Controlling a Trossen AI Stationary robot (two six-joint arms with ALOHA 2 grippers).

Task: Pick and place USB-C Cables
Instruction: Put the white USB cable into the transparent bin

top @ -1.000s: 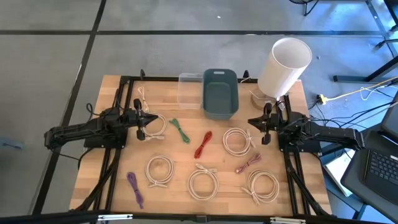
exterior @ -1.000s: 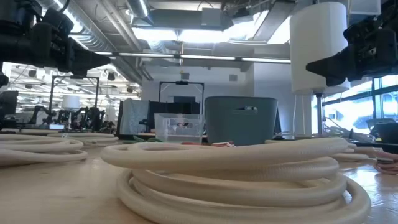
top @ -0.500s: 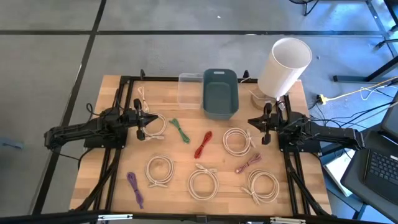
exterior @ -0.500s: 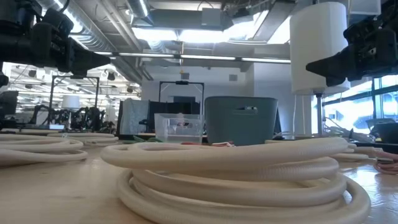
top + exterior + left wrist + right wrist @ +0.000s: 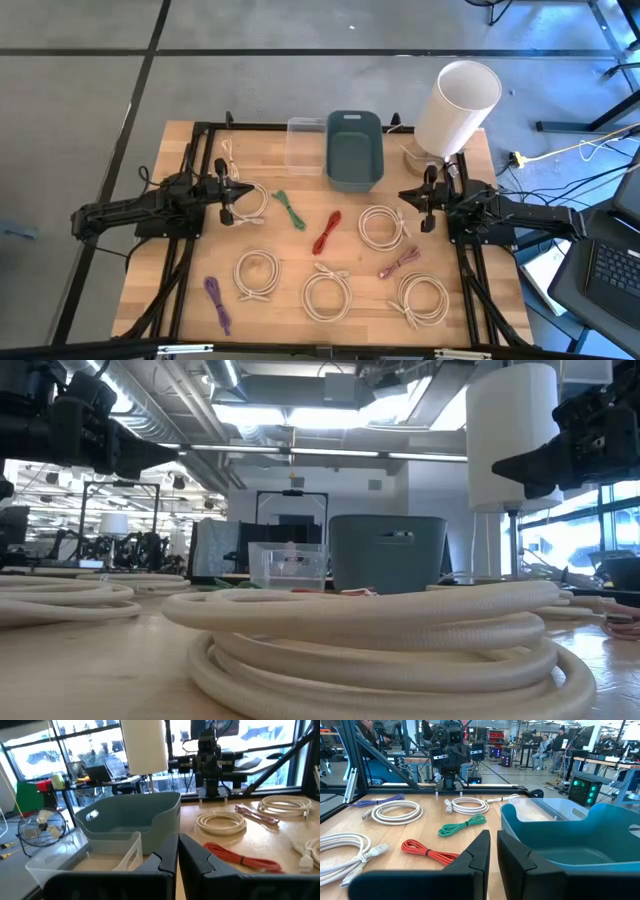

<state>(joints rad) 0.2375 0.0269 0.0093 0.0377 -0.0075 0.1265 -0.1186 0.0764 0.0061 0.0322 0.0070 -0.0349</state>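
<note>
A wooden counter (image 5: 190, 300) seen from above carries five cream-white coiled cables (image 5: 257, 273) spread across it, with short tied bundles between them: a green bundle (image 5: 290, 209), a red bundle (image 5: 327, 232), a purple bundle (image 5: 217, 303) and a pinkish-brown bundle (image 5: 399, 263). A blue-grey bin (image 5: 354, 150) sits at the far edge beside a clear box (image 5: 305, 145). The left gripper (image 5: 226, 193) hovers above a coil at the left side, fingers together and holding nothing. The right gripper (image 5: 428, 200) hovers near the right edge, fingers nearly together with a thin gap, also holding nothing.
</note>
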